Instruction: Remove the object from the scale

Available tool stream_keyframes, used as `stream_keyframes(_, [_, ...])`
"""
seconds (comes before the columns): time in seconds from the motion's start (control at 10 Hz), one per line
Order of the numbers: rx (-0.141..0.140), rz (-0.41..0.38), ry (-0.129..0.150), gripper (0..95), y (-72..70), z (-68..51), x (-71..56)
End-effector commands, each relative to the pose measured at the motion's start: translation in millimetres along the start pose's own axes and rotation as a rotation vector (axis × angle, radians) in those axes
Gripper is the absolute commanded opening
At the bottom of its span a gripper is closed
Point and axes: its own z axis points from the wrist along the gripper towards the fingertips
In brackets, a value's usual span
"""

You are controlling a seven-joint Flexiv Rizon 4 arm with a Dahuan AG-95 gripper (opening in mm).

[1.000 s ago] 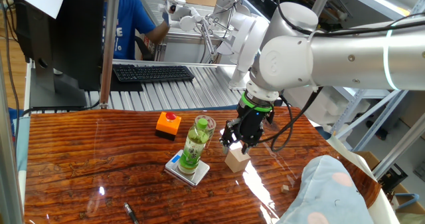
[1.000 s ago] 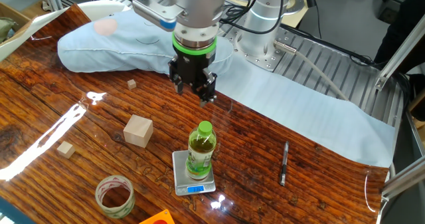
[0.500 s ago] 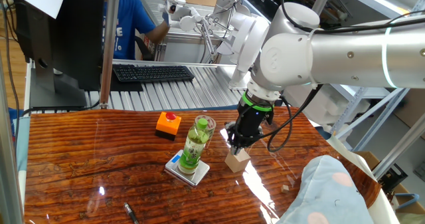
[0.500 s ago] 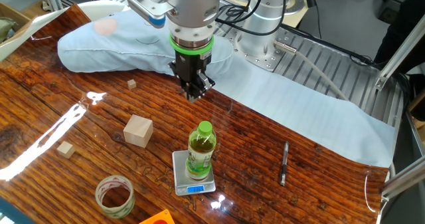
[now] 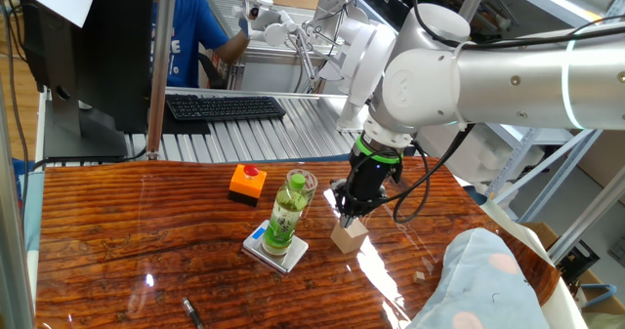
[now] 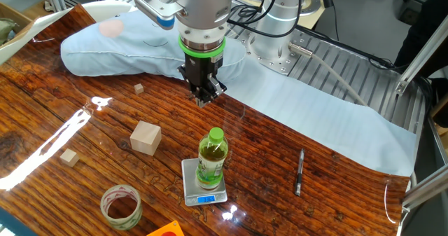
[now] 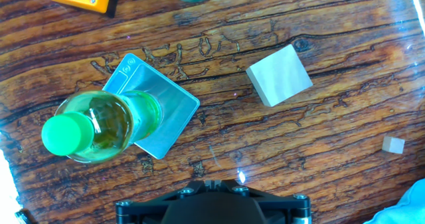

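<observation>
The slim clear bottle of green drink with a light-green cap stands upright on the small silver scale. Both also show in the other fixed view, bottle on scale, blue display facing the near edge. In the hand view the bottle covers the left part of the scale. My gripper hangs above the table behind the bottle, apart from it, fingers together and empty. In one fixed view the gripper is just above the wooden cube.
A tan wooden cube stands beside the scale. A roll of clear tape and an orange box with a red button are nearby. Two small cubes lie on the table. A pen and a blue pillow are at the sides.
The gripper's fingers were spread a second ago and have come together, and the hand has turned. Since half a second ago nothing has moved. The bottle stays on the scale.
</observation>
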Motion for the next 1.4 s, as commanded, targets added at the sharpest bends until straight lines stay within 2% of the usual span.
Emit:
stream_keyframes(0.1, [0.000, -0.001, -0.001, 0.0, -0.1, 0.2, 0.1])
stream_keyframes(1.4, [-0.001, 0.013, -0.010, 0.0, -0.1, 0.2, 0.1])
